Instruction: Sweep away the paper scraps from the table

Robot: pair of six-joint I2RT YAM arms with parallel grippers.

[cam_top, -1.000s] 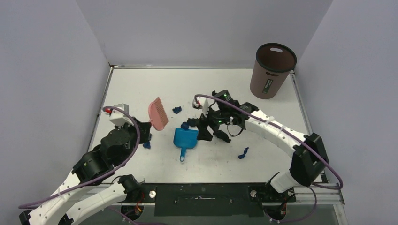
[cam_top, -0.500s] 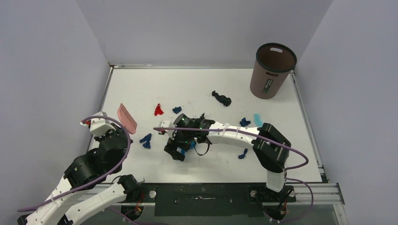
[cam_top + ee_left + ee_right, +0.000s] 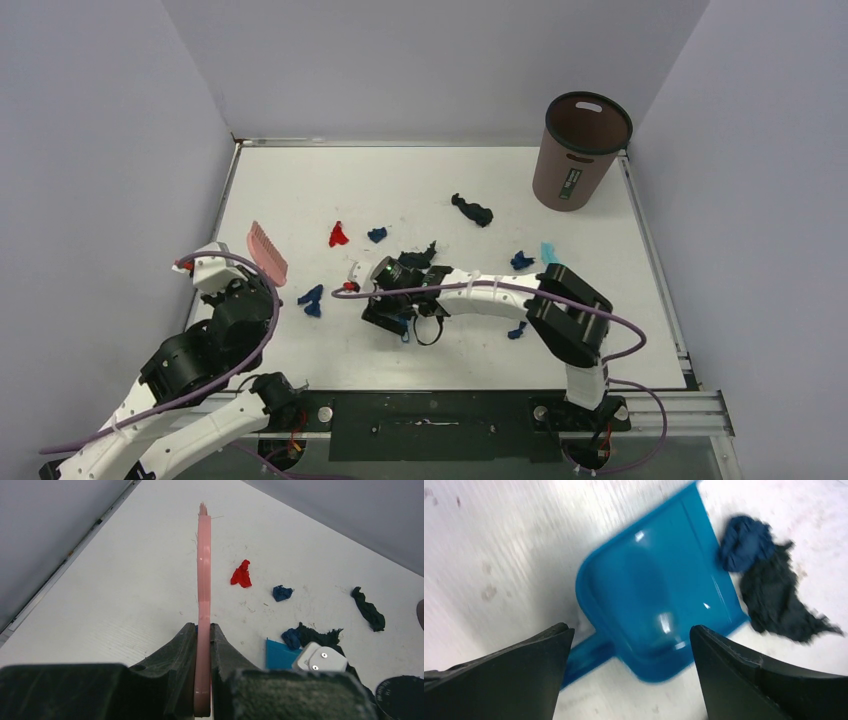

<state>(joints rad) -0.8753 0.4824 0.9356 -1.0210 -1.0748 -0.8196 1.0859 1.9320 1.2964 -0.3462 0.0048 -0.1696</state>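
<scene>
Paper scraps (image 3: 339,235) lie scattered around the blue dustpan (image 3: 649,615); right gripper (image 3: 631,628) hovers splayed above it, left gripper (image 3: 202,627) clamps the pink hand brush (image 3: 203,570).

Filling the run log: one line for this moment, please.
left claw: shut on pink brush | right claw: open over blue dustpan | paper scraps: on table, none in dustpan

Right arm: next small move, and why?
Probably lower the right gripper and close on the dustpan handle: its jaws hang open over it, ungripped, while the left gripper holds the brush and scraps lie at the pan's lip.
</scene>
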